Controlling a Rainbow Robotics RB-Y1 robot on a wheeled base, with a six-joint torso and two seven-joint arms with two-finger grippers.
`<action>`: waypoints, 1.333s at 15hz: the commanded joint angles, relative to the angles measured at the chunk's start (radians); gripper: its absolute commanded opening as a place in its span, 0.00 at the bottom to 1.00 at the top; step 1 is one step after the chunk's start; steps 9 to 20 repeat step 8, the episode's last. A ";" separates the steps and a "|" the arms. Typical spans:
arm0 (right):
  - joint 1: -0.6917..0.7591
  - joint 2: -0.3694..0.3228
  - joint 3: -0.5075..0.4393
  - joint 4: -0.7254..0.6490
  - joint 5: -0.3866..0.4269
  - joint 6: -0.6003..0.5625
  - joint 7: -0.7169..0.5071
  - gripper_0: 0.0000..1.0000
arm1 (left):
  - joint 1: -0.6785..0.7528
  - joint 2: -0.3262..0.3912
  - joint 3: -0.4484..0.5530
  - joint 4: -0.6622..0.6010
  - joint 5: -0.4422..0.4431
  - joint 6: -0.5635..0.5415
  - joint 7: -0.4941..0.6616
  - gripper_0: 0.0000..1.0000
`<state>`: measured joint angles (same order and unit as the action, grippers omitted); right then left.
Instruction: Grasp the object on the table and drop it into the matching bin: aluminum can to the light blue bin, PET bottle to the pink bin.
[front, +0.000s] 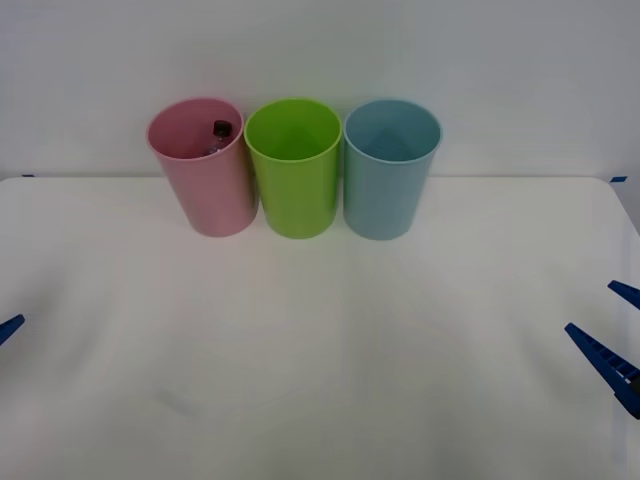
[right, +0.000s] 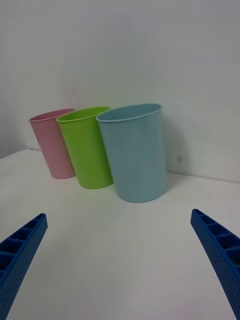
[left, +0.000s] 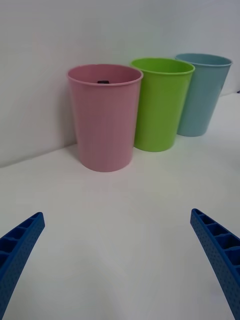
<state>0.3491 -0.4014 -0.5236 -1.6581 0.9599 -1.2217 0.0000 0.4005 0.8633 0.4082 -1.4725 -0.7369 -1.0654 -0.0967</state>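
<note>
Sorting appears to be finished, since the PET bottle (front: 219, 134) is seen inside the pink bin (front: 205, 190), which is lined up with a green bin (front: 296, 190) and the light blue bin (front: 388, 190) at the far edge of the table (front: 320, 380), against the wall, presumably so that the near surface is left free for reaching. Only the black cap and a little of the neck are visible, near the far wall of the bin, so the long axis is judged to run roughly upright with the cap uppermost, though any lean cannot be told. The left gripper (left: 117, 260) and the right gripper (right: 117, 260) are held low at the near corners of the table, well apart from the bins, each with its fingers spread wide and nothing between them.
</note>
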 joint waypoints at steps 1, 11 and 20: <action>0.000 0.000 0.000 0.000 0.000 0.000 0.000 1.00 | 0.034 0.000 -0.002 0.000 0.001 -0.002 -0.001 1.00; 0.000 0.000 0.000 0.000 0.000 0.000 0.000 1.00 | 0.070 0.002 -0.032 -0.008 0.001 0.002 0.000 1.00; 0.000 0.000 0.000 0.000 0.000 0.000 0.000 1.00 | 0.070 0.002 -0.032 -0.008 0.001 0.002 0.000 1.00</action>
